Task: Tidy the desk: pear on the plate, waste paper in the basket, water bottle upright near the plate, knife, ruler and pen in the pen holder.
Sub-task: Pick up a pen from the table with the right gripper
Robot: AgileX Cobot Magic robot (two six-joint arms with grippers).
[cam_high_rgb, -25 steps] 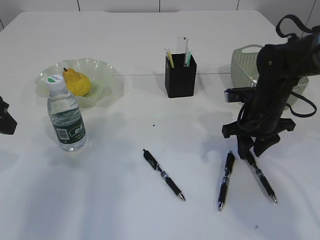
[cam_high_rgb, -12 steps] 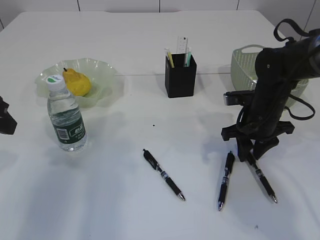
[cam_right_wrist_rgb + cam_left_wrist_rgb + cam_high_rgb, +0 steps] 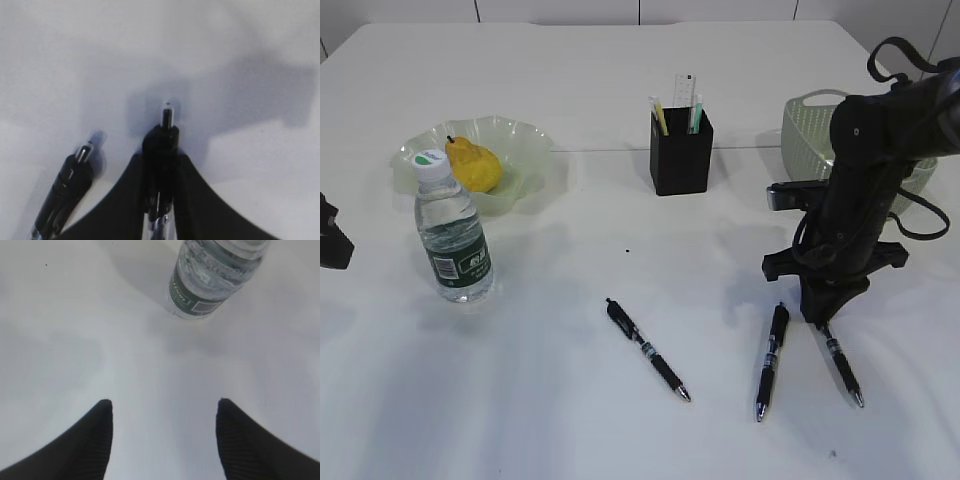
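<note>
Exterior, desk: the wide plain white desk carries everything.
Exterior, pear: the yellow pear lies in the pale green ruffled glass plate.
Exterior, bottle: the clear plastic water bottle with white cap stands upright just in front of the plate.
Exterior, holder: the matte black square pen holder holds a clear ruler and other sticks.
Exterior, basket: the grey-green woven-look basket sits behind the right arm.
Exterior, pens: three black pens lie on the desk, middle pen, second pen, rightmost pen.
Exterior, right claw: the right gripper is down on the rightmost pen's upper end.
Left wrist, claw: the left gripper stands wide, holding nothing, the bottle ahead.
Right wrist, claw: narrow, fingers pinching the pen's barrel; the second pen lies just beside.
</note>
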